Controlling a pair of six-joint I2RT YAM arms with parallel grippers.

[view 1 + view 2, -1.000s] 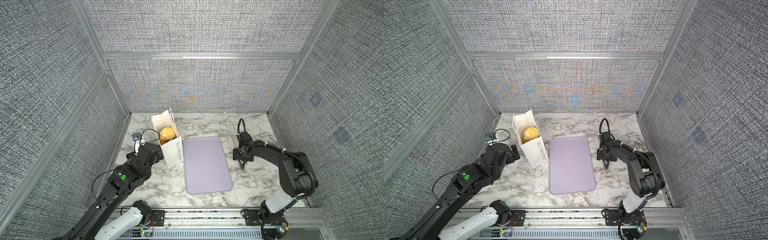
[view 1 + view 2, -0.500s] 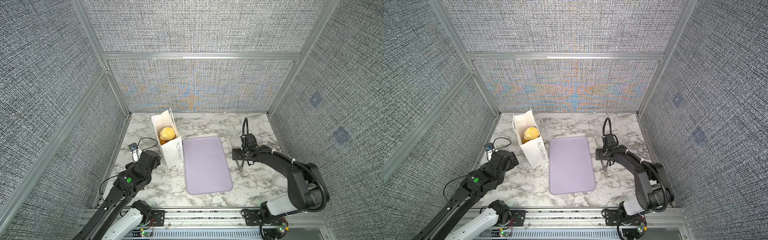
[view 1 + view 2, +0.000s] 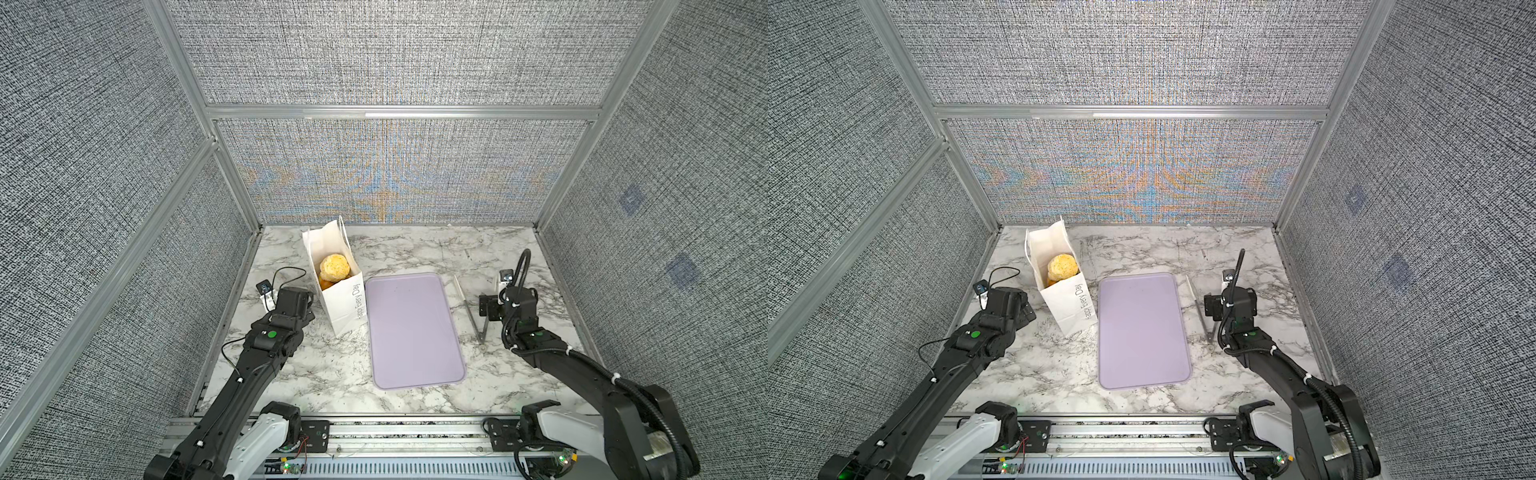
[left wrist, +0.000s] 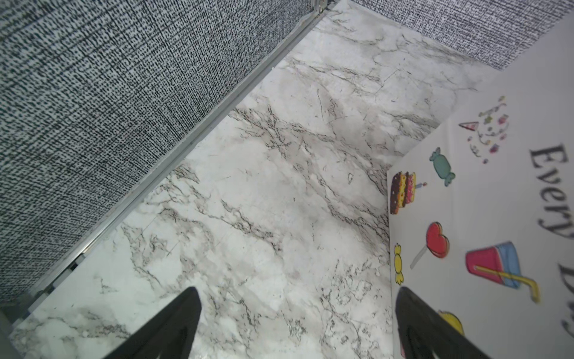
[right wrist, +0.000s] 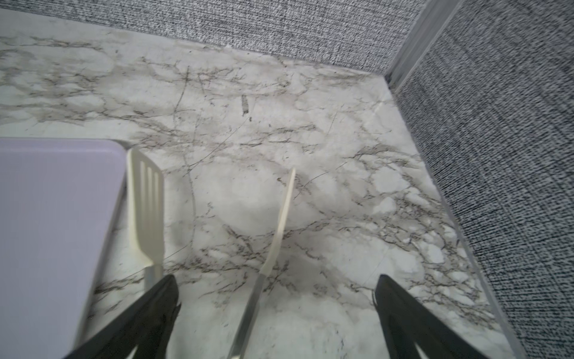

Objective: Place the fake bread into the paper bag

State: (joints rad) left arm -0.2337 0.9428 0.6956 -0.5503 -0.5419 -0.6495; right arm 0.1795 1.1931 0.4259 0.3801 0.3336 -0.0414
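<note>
White bag stands upright on marble table, mouth open, just left of lilac tray. Inside bag lies bread: a round bun on top, an orange piece partly hidden beneath. Jaws of left gripper stand spread wide, empty, just beside bag's printed face; contact cannot be told. Jaws of right gripper stand spread wide, gripping nothing, over tongs lying splayed on table right of tray; one tong arm lies between the jaws, touching neither
</note>
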